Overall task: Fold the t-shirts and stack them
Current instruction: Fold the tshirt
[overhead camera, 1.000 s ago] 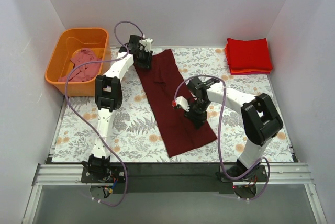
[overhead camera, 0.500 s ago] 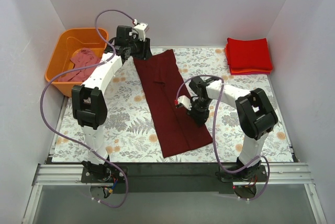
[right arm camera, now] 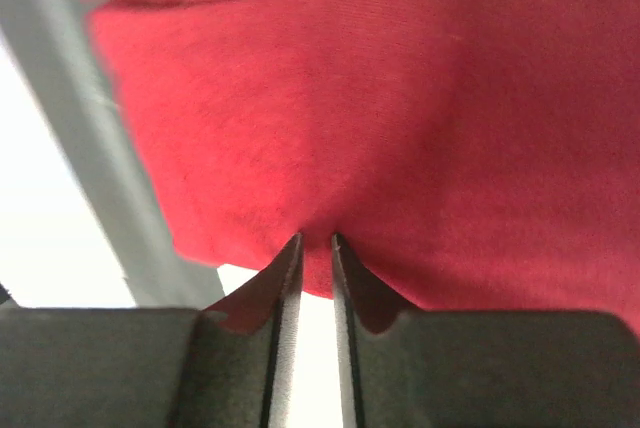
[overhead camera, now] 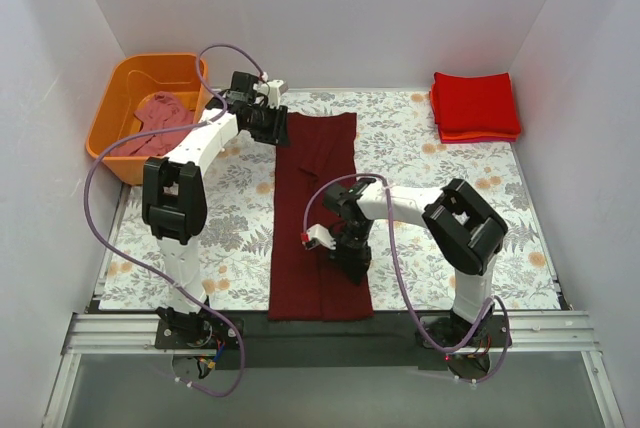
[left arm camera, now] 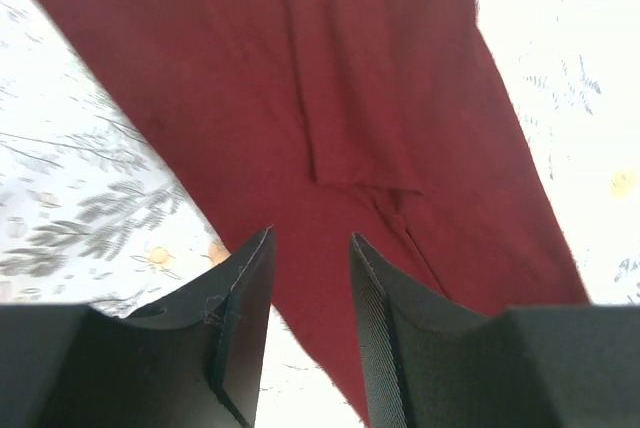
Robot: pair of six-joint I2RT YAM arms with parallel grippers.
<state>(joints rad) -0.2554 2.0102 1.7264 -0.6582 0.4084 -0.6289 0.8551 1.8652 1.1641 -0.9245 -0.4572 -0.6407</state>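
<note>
Floral tabletop (overhead camera: 230, 238): dark maroon cotton t-shirt (overhead camera: 315, 178), limp, light. Right pincer (overhead camera: 352, 264) nips its edge; left pincer (overhead camera: 273, 127) slightly apart, empty, over far corner. Probably best gripped at corners.

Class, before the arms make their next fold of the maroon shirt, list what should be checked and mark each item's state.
1. Maroon shirt lies as a long flat strip: ok.
2. Right pincer pinches the shirt: ok.
3. Left pincer grips the shirt: not ok, open above it.
4. Red stack tidy: ok.
5. Tub emptied: not ok, pink shirt inside.
</note>
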